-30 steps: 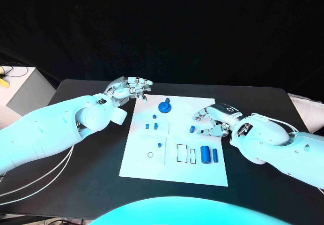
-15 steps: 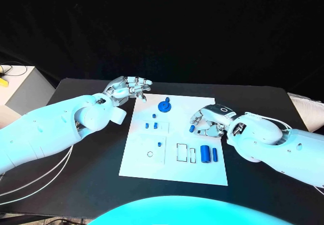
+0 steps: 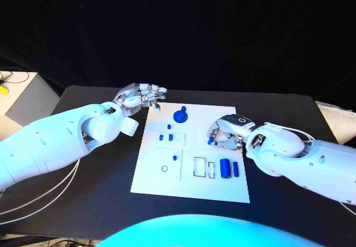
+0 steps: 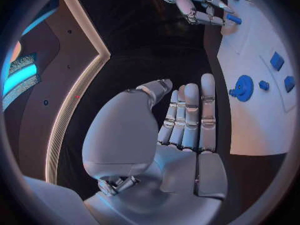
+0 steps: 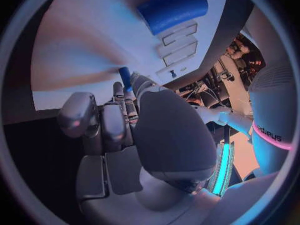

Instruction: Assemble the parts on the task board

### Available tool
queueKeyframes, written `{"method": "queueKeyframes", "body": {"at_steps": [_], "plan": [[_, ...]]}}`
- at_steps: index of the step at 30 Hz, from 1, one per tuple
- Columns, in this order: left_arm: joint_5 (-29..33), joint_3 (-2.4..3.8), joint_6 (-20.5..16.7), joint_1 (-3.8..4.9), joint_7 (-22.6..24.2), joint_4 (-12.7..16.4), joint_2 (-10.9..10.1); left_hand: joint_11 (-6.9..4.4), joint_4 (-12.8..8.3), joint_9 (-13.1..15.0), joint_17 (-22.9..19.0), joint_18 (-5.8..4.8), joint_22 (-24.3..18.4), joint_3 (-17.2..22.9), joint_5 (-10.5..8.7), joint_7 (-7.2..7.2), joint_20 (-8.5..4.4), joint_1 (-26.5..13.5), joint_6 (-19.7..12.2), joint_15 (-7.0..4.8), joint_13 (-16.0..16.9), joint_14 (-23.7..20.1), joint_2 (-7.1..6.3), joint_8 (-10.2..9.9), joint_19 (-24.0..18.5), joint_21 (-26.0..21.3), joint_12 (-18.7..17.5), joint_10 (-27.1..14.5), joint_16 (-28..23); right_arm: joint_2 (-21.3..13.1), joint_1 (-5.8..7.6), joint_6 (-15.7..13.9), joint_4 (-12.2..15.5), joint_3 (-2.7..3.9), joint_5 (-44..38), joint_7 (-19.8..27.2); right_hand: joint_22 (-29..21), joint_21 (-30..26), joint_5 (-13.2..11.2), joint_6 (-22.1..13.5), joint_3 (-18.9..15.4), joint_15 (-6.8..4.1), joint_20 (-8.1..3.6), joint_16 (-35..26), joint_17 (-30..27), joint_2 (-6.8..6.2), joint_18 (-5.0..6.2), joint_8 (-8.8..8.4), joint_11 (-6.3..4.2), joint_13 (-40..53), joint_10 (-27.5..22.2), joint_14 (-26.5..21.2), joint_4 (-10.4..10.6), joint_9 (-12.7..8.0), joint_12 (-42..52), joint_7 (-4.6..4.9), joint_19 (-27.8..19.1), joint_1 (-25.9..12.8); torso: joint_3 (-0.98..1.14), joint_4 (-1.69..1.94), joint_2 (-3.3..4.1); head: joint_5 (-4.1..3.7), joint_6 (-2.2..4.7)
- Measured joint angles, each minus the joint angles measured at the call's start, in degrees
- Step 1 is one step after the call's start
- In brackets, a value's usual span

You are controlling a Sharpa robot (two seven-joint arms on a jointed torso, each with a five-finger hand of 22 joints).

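Since the earlier frame the right hand (image 3: pixel 226 133), fingers pinching a small blue part (image 3: pixel 211 139), has shifted slightly inward over the task board (image 3: pixel 159 180); the left hand (image 3: pixel 141 96) remains empty, fingers apart.

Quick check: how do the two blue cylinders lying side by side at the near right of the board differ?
The left cylinder is clearly thicker and somewhat longer; the right cylinder is slim, more like a pin. The left cylinder lies right beside the outlined rectangular slots; the right cylinder lies nearer the edge of the task board. Both are blue, lie flat and parallel, and neither robot hand touches them.
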Motion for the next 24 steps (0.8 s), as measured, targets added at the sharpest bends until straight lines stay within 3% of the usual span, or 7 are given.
{"method": "queueKeyframes", "body": {"at_steps": [12, 17, 20, 24], "plan": [[-0.02, 0.0, 0.18, 0.0, -0.12, 0.1, -0.14, 0.0, 0.0, 0.0, 0.0, 0.0, -0.05, 0.0, 0.0, 0.0, 0.0, 0.0, 0.0, 0.0, 0.0, 0.0, 0.0, 0.0, 0.0, 0.0, 0.0, 0.0, 0.0, 1.08, -0.1, 0.26, -1.29, -0.35, -0.03, -0.37, 1.55, 1.39, 0.0, 0.99, 2.77, 0.0, 0.0, 0.63, 0.72, -0.01, 0.01, 0.48, -0.29, 0.01, 1.12, 0.0, 0.01, 0.29, -0.74, -0.17, 0.0, 0.01, 0.01, -0.02, 0.01, -0.05, -0.11], [-0.03, 0.0, 0.29, 0.0, -0.22, 0.16, -0.2, 0.0, 0.0, 0.01, 0.0, 0.0, -0.05, 0.0, 0.0, 0.0, 0.0, 0.0, 0.0, 0.0, 0.0, 0.0, 0.0, 0.0, 0.0, 0.0, 0.0, 0.0, 0.0, 1.41, -0.18, 0.22, -1.4, -0.41, -0.28, -0.6, 3.03, 2.67, -2.23, 1.48, 7.76, 0.0, -0.04, 1.19, 1.56, -0.45, 0.03, 0.93, -0.33, 0.19, 2.62, 0.0, -1.59, 0.71, -1.73, -0.19, 0.03, 1.06, -0.01, -0.01, 0.0, -0.11, -0.24], [-0.04, 0.0, 0.35, 0.0, -0.28, 0.19, -0.23, 0.0, 0.0, 0.01, 0.0, 0.0, -0.05, 0.0, 0.0, 0.0, 0.0, 0.0, 0.0, 0.0, 0.01, 0.0, 0.0, 0.0, 0.0, 0.0, 0.0, 0.0, 0.0, 1.51, -0.23, -0.01, -1.38, -0.42, -0.49, -0.75, 4.27, 3.89, -2.39, 2.43, 10.06, -0.22, -0.31, 1.64, 2.19, -0.45, -0.75, 1.7, -0.38, 0.25, 3.92, 0.21, -3.08, 1.09, -2.12, -0.36, 0.3, 1.07, -0.01, -0.01, 0.0, -0.11, -0.25], [-0.05, 0.0, 0.42, 0.0, -0.34, 0.23, -0.25, 0.0, 0.0, 0.01, 0.0, 0.0, -0.1, 0.0, 0.0, 0.0, 0.0, 0.0, 0.0, 0.0, -0.05, 0.0, 0.0, 0.22, 0.0, -0.22, 0.0, 0.0, 0.0, 1.49, -0.4, -0.86, -1.12, -0.49, -0.8, -0.85, 5.82, 5.19, -2.78, 3.52, 12.99, -0.83, -0.62, 2.07, 3.02, -0.47, -0.75, 2.87, 0.57, 0.58, 4.87, 0.2, -5.9, 1.94, -1.48, -0.63, 0.61, 1.09, -0.01, -0.01, 0.0, -0.12, -0.33]]}}
